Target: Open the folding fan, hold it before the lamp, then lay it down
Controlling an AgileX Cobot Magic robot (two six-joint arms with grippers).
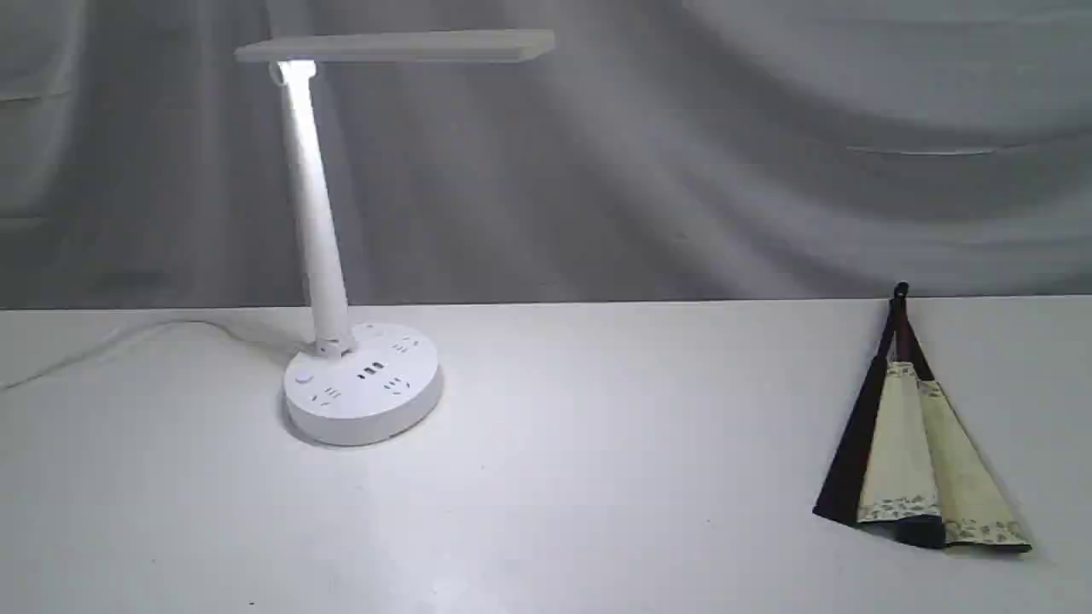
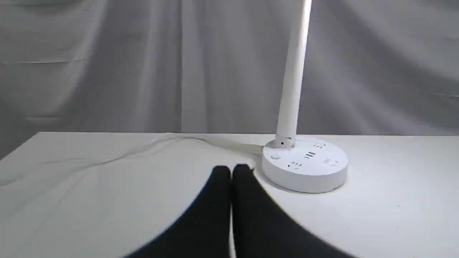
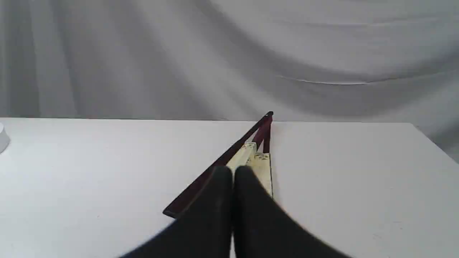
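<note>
The white lamp (image 1: 317, 230) stands at the left of the table (image 1: 597, 477) on its round socket base (image 1: 363, 385), lit, with its flat head (image 1: 392, 47) pointing right. The folding fan (image 1: 917, 460) lies at the right, only partly spread, with its pivot at the far end and its dark maroon ribs on the left side. Neither gripper shows in the exterior view. My left gripper (image 2: 231, 168) is shut and empty, well back from the lamp and high above the table. My right gripper (image 3: 233, 168) is shut and empty too, covering the near part of the fan (image 3: 256, 157).
The lamp's white cable (image 1: 111, 341) trails off to the left across the table. A grey cloth backdrop (image 1: 725, 153) hangs behind the table's far edge. The table's right corner (image 3: 416, 125) shows in the right wrist view.
</note>
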